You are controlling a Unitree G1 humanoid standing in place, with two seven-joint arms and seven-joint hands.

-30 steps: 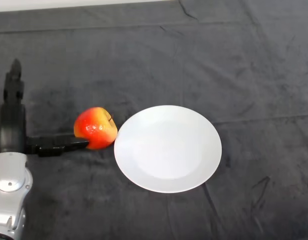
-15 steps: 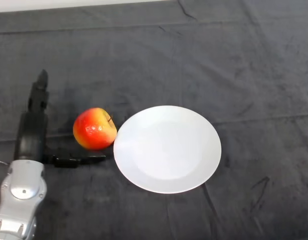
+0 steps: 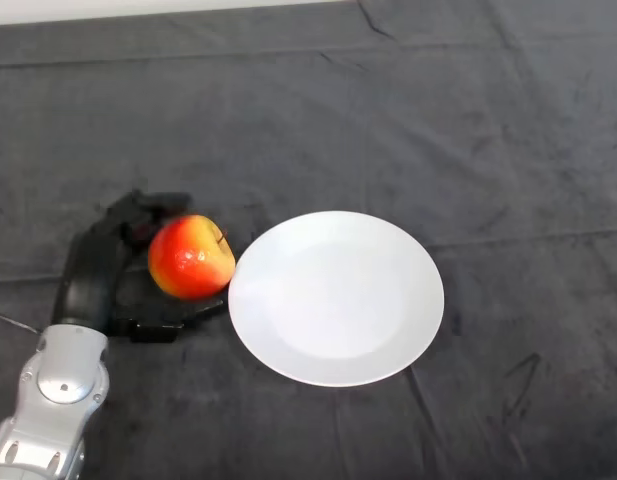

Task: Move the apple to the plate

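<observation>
A red and yellow apple (image 3: 191, 257) sits on the dark cloth just left of a white round plate (image 3: 336, 297), close to its rim. My left hand (image 3: 100, 276) is at the apple's left side. Its fingers (image 3: 148, 208) curl round the far side of the apple and its thumb (image 3: 178, 318) lies along the near side. The silver-grey forearm (image 3: 53, 400) comes in from the lower left. The plate holds nothing.
The dark cloth (image 3: 438, 130) covers the whole table, with folds and creases. A pale strip of the far table edge (image 3: 138, 8) shows at the top left.
The hand moved right towards the apple and its straight fingers curled round the apple's far side. The apple and plate have not moved.
</observation>
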